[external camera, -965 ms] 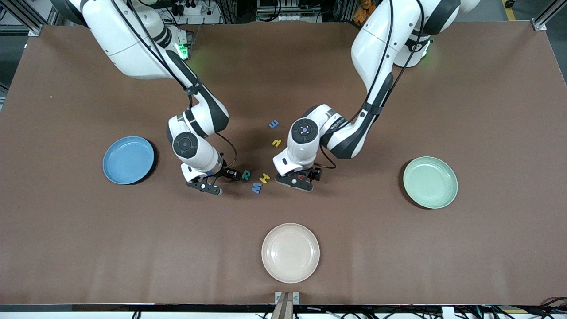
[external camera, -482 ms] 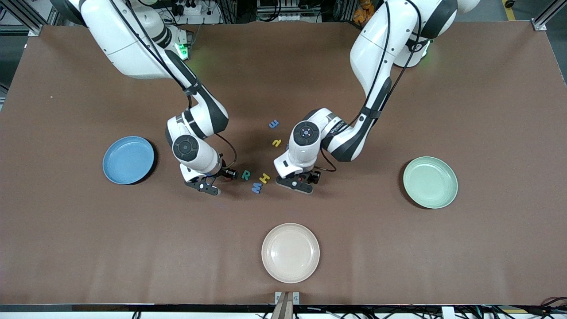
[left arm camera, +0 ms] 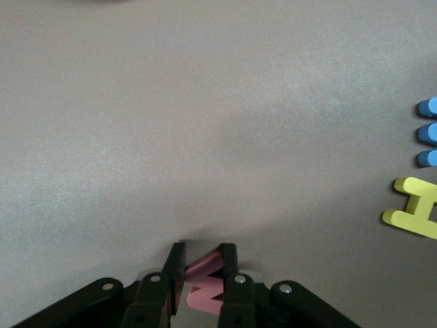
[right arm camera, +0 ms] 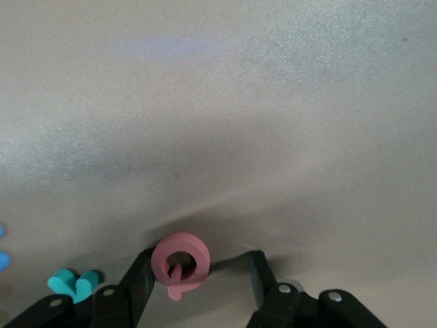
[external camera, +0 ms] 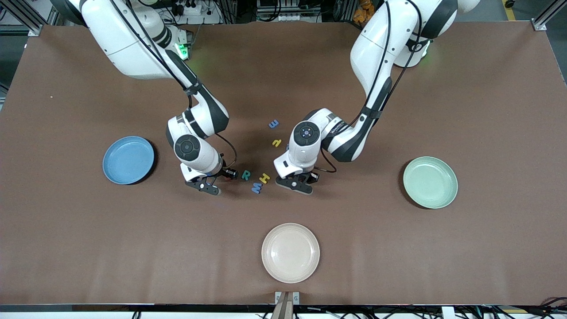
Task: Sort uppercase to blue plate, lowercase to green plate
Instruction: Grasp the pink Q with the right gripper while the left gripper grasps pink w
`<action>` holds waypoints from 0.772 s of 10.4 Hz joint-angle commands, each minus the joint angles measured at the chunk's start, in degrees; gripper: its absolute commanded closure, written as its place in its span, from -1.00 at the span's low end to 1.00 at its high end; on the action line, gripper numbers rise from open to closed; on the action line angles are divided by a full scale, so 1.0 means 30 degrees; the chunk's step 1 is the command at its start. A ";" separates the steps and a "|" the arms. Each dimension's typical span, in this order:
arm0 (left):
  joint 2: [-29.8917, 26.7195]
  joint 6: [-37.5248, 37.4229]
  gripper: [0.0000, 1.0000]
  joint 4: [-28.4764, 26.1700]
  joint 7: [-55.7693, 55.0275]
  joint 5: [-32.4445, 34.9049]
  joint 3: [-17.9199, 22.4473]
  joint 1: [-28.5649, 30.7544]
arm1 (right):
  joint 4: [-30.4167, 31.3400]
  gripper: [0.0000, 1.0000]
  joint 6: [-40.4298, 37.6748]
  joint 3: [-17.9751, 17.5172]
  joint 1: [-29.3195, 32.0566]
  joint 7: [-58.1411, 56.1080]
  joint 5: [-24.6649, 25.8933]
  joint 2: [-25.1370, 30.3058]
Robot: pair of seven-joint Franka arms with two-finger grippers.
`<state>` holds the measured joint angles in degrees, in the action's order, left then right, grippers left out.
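Left gripper [left arm camera: 203,273] clamped on red w [left arm camera: 205,290], frame bottom; right gripper [right arm camera: 198,277] half-open around red Q [right arm camera: 179,263].

L hand [left arm camera: 203,273] now clamping red w [left arm camera: 205,290].

**Foam letters clustered mid-table, plates at either end**

The red w [left arm camera: 205,290] stands pinched on the table; the red Q [right arm camera: 179,263] lies flat. Teal R [external camera: 245,175], yellow H [external camera: 264,178] and blue M [external camera: 256,188] lie flat together. At their 12 o'clock lie the yellow n-like letter [external camera: 276,142] and blue e [external camera: 274,124]. The blue plate [external camera: 128,160] sits at 9 o'clock, the green plate [external camera: 430,182] at 3 o'clock.
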<state>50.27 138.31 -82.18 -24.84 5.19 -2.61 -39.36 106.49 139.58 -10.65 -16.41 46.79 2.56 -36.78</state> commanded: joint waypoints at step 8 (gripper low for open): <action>-0.6057 -0.4589 1.00 -0.1750 0.5100 0.0408 -0.0742 0.6427 | -0.0224 0.25 -0.0267 0.0063 0.0081 0.0577 0.1343 -0.0571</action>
<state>36.37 125.23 -81.96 -15.03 5.29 -2.59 -25.85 106.09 138.61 -10.68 -16.42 47.01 4.86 -36.63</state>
